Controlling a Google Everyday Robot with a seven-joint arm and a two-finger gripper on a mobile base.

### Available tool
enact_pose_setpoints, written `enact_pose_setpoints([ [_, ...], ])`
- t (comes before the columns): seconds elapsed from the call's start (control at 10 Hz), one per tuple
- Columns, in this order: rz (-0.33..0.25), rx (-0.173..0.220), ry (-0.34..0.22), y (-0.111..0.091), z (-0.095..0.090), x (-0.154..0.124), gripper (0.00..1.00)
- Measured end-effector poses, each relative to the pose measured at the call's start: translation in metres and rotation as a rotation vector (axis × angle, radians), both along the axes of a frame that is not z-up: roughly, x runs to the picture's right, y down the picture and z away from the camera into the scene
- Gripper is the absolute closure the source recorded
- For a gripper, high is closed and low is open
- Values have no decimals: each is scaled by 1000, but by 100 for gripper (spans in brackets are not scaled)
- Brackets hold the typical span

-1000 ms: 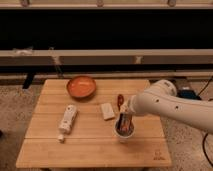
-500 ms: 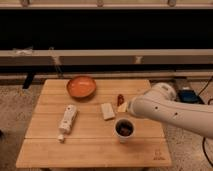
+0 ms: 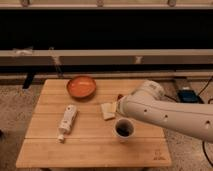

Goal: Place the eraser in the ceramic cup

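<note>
Camera view: small black eraser (image 3: 124, 130) inside plain white ceramic cup (image 3: 123, 129); end effector (image 3: 119, 98) behind arm, grip state unreadable. Retract straight up, avoid tipping cup.

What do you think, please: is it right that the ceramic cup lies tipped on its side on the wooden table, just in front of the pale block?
Not quite: the ceramic cup stands upright, mouth up, with something dark inside. The rest holds: it is on the wooden table, just in front of the pale block. The camera view shows this, with the gripper at the arm's end just above the cup.
</note>
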State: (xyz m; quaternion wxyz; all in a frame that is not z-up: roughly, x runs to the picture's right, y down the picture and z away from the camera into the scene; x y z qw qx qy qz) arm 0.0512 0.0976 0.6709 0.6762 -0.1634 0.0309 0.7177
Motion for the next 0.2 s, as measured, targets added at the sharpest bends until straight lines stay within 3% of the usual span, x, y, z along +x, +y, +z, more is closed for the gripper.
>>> enact_pose_setpoints([
  [0.2,-120,-43,-48,-15,4,-50,31],
])
